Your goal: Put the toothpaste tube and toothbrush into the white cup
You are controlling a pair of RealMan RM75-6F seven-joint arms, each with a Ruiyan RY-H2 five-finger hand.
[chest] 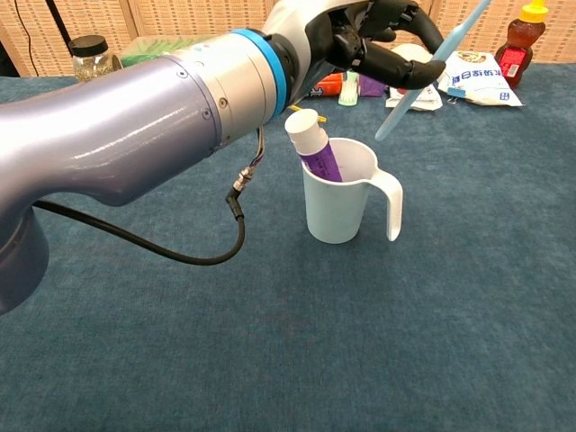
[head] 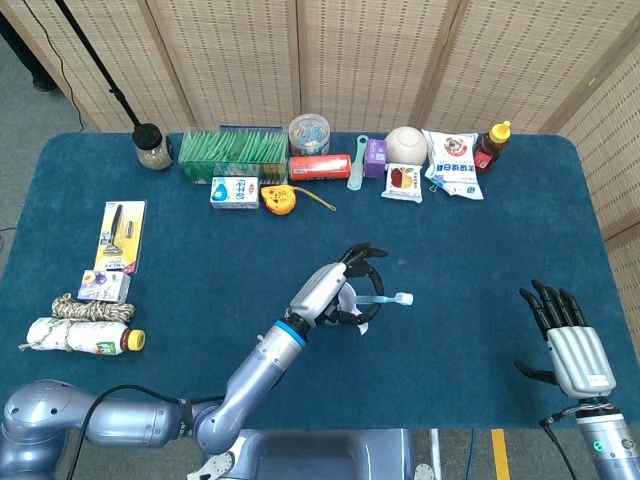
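The white cup [chest: 337, 202] stands upright mid-table, handle to the right. A purple toothpaste tube [chest: 315, 148] with a white cap leans inside it. My left hand [chest: 369, 36] hovers above the cup and grips a light blue toothbrush [chest: 423, 76], which slants with its lower end just above the cup's right rim. From the head view, the left hand [head: 335, 290] covers most of the cup, and the toothbrush [head: 390, 298] pokes out to the right. My right hand [head: 565, 335] rests far off at the lower right, fingers spread and empty.
Along the table's far edge sit a jar [head: 152, 147], a green box [head: 232, 153], a red tube [head: 320, 167], snack bags [head: 452, 163] and a honey bottle [head: 491, 146]. A razor pack [head: 122, 236], rope [head: 90, 309] and a bottle [head: 80, 335] lie at left.
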